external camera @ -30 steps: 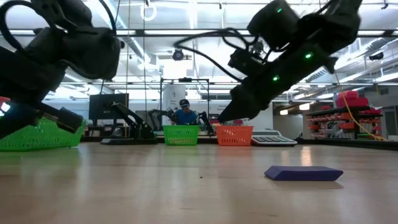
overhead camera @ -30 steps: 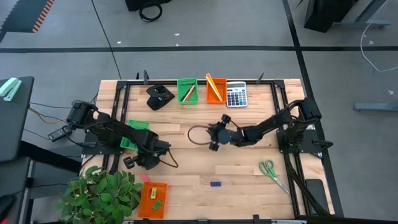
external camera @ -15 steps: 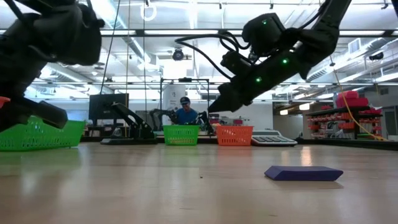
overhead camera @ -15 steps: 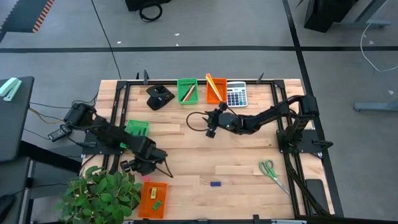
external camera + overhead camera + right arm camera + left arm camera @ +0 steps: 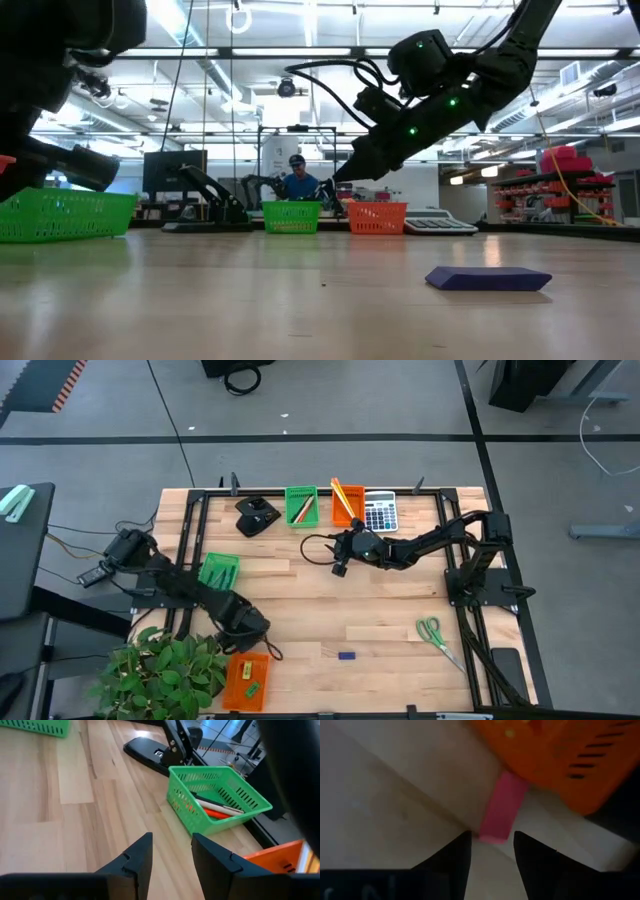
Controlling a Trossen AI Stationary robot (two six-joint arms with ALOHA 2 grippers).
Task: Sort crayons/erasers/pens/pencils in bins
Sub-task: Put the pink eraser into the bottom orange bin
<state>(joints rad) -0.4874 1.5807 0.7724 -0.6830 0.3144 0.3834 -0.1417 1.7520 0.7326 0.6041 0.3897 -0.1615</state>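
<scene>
Left gripper (image 5: 491, 851) is hovering at the near-left tabletop (image 5: 380, 610), fingers parted, gripping nothing. Pink eraser (image 5: 503, 807) is lying just ahead of the fingertips, long axis pointing away toward the orange bin (image 5: 560, 755), far end at its wall. Farther off, right gripper (image 5: 171, 851) is facing the green bin (image 5: 220, 795), fingers apart and empty.

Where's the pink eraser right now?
In the left wrist view the pink eraser lies on the table beside the orange bin, just past the left tool, at the table's front-left.
</scene>
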